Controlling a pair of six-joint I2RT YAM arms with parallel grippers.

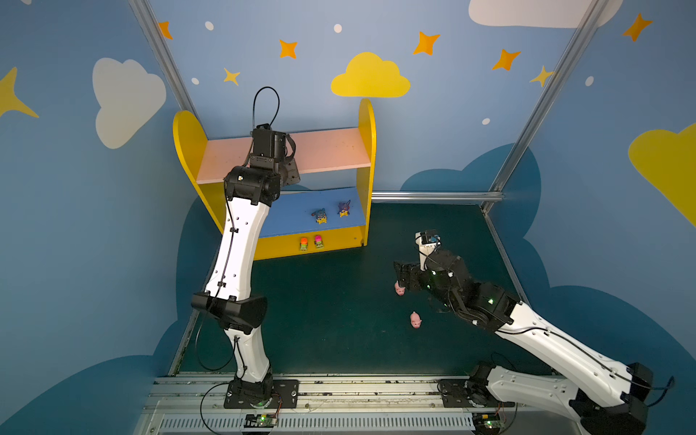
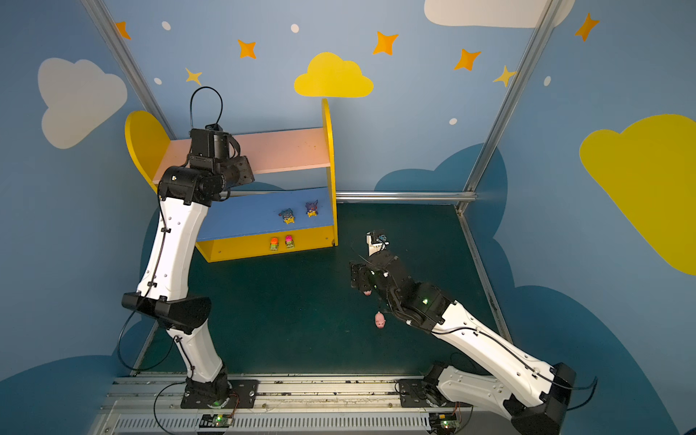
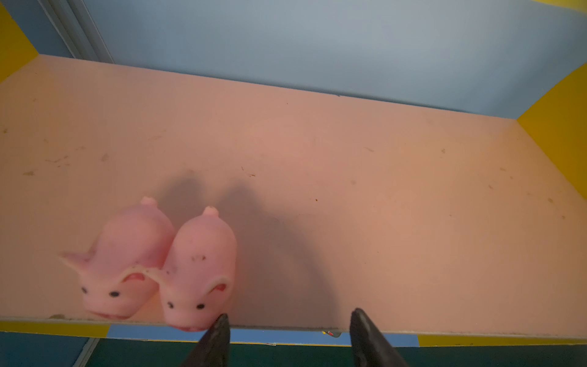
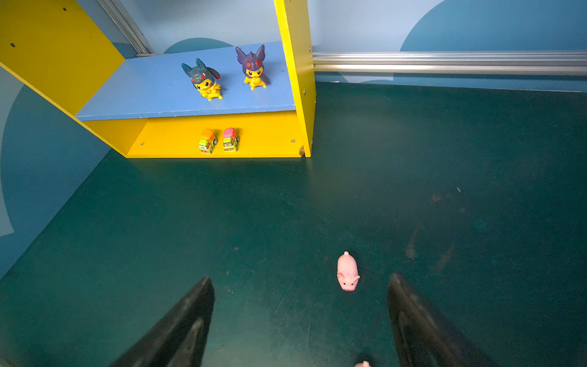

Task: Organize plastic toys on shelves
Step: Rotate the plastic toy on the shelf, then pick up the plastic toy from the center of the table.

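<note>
Green surface [image 4: 254, 222], shelves [image 1: 367, 150] at back — two pink pigs [image 3: 198, 263] on the pink board [image 3: 349, 159]; my left jaws parted, empty; right jaws wide, empty, third pig [image 4: 347, 271] just ahead

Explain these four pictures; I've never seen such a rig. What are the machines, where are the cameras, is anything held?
Two robot arms stand at the table's near edge, each ending in a two-finger gripper. Both top views look down on the whole scene; the other two pictures come from wrist cameras, so the dark prongs there are gripper fingers. The left gripper is open at the front edge of the shelf unit's pink upper board, beside two pink pigs standing on it. The right gripper is open over the table, a third pig loose beyond its fingertips, a fourth pig nearby. Two yellow figures sit on the blue board, two green cars on the yellow base. Nothing is held.
</note>
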